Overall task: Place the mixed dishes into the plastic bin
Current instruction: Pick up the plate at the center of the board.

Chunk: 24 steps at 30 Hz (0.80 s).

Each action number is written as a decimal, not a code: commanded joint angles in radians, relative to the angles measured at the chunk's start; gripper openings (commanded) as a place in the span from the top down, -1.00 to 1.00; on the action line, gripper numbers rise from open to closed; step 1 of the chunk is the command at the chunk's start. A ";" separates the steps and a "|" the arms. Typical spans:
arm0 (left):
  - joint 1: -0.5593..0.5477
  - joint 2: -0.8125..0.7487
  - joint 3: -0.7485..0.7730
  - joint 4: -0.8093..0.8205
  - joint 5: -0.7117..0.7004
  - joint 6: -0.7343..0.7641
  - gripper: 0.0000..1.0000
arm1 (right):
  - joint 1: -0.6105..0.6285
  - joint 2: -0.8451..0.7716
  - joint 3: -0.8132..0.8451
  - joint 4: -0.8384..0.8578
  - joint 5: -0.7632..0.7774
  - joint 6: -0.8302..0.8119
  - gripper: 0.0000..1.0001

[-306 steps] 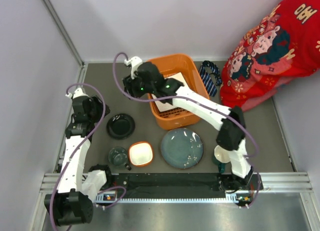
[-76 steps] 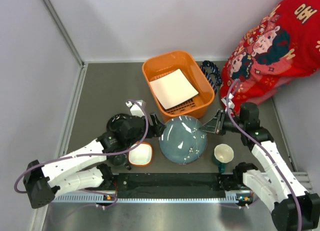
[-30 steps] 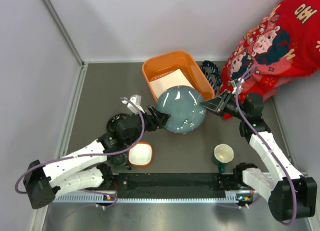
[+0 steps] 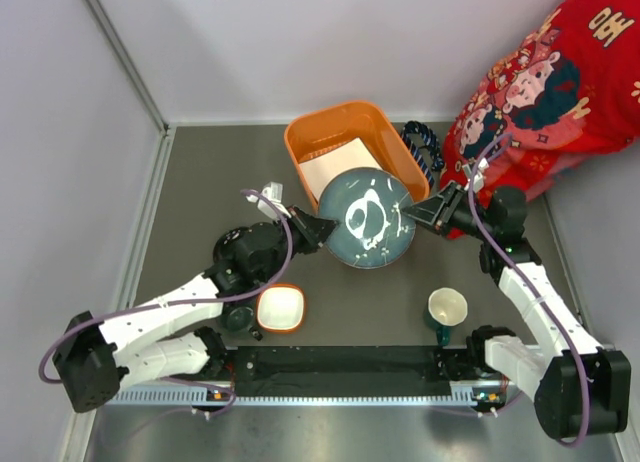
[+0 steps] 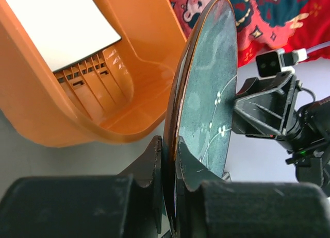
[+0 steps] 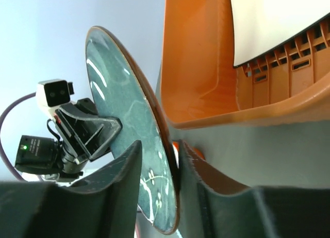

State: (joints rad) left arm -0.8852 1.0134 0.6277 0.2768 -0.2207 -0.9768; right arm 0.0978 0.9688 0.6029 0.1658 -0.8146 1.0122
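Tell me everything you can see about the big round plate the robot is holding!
The big round plate is dark blue-grey with a brownish rim and small white flower sprigs, and looks like shiny glazed ceramic. The right gripper is partly open around one edge and the left gripper pinches the opposite edge, holding it up, face upward. From above it overlaps the near end of the orange bin; whether they touch is unclear.

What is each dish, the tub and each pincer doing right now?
plastic bin: upright, open
large round plate: lifted, pinched at one rim, over the bin's near end
left pincer: shut on its rim
right pincer: partly open around the other rim
white square plate: lying in the bin
orange bowl: upright on table, empty
cream mug: upright on table, empty
dark teal cup: on table, partly hidden
striped necktie: lying beside bin
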 commanded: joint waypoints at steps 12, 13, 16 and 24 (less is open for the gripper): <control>0.003 0.059 0.084 0.185 0.147 -0.026 1.00 | 0.011 0.001 0.029 0.046 -0.081 -0.049 0.20; 0.003 0.057 0.089 0.180 0.149 -0.025 1.00 | 0.011 0.001 0.031 0.038 -0.078 -0.053 0.19; 0.005 0.036 0.098 0.162 0.144 -0.017 1.00 | 0.011 0.004 0.031 0.011 -0.064 -0.081 0.16; 0.005 -0.002 0.119 0.111 0.127 0.003 1.00 | 0.011 0.007 0.057 -0.098 -0.014 -0.179 0.10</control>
State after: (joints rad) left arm -0.8646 1.0695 0.6582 0.2558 -0.1589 -0.9653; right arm 0.0967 0.9783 0.6029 0.0883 -0.8188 0.9001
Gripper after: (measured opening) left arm 0.113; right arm 0.448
